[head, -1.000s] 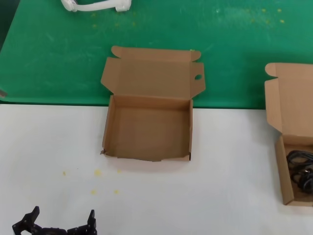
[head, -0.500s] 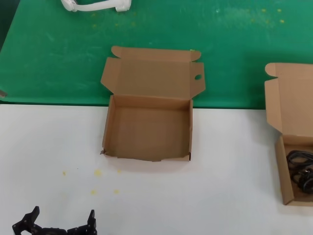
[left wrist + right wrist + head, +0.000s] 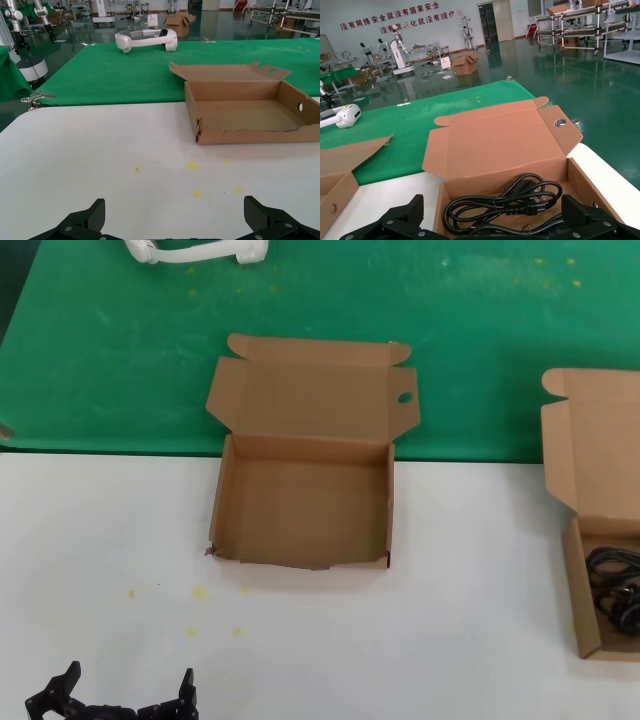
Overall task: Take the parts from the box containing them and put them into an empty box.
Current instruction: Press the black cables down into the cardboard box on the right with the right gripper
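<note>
**A:** Is anything changing over the last second?

**B:** No, I am seeing nothing moving. In the head view the left gripper (image 3: 120, 698) is staying low at about 7 o'clock, its fingers spread apart and holding nothing. The empty box (image 3: 228, 502) is sitting in the middle with its lid leaning back at 12 o'clock, the small round hole in the ear on its 3 o'clock side.

**A:** And the right arm?

**B:** I am not seeing it in the head view. In its wrist view the right gripper (image 3: 495, 222) is hovering just before the box with the cables (image 3: 512, 145), jaws wide apart, gripping nothing.

**A:** Where are the cables?

**B:** The black power cables (image 3: 616, 590) are lying inside that box at 3 o'clock, well apart from the empty box. I am judging that the transfer is not yet beginning; the right gripper is the better placed for the first pick.
</note>
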### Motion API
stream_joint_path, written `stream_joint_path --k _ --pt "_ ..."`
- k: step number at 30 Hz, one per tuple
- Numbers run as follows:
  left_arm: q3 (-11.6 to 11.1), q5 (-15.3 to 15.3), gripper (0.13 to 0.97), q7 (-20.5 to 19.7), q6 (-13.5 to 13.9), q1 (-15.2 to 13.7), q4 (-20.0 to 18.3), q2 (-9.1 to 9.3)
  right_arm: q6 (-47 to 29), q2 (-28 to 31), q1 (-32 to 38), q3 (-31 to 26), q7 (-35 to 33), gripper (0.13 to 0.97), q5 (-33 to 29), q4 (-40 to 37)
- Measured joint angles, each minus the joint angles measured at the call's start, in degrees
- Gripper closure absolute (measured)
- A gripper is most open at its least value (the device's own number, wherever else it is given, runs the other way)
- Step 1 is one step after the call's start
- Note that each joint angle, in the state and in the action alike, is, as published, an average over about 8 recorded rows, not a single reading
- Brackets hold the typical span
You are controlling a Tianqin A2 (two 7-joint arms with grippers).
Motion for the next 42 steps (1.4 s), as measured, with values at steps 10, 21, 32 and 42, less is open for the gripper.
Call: stream_joint_path --k 10,21,32,42 --pt "0.00 0.00 0.132 0.00 0.00 0.00 0.00 0.00 2.14 5.86 0.15 -2.42 2.60 0.129 -0.33 0.70" --pt "0.00 0.00 0.132 0.00 0.00 0.00 0.00 0.00 1.83 12.12 1.53 -5.83 1.84 0.129 -3.26 -1.88" --pt "0.00 0.00 0.132 0.00 0.00 0.00 0.00 0.00 -0.71 20.23 7.11 -12.32 1.20 0.129 -8.46 -6.44" --pt "0.00 0.01 0.132 0.00 0.00 0.00 0.00 0.00 -4.13 27.45 13.70 -20.06 2.43 0.129 -15.56 -10.36"
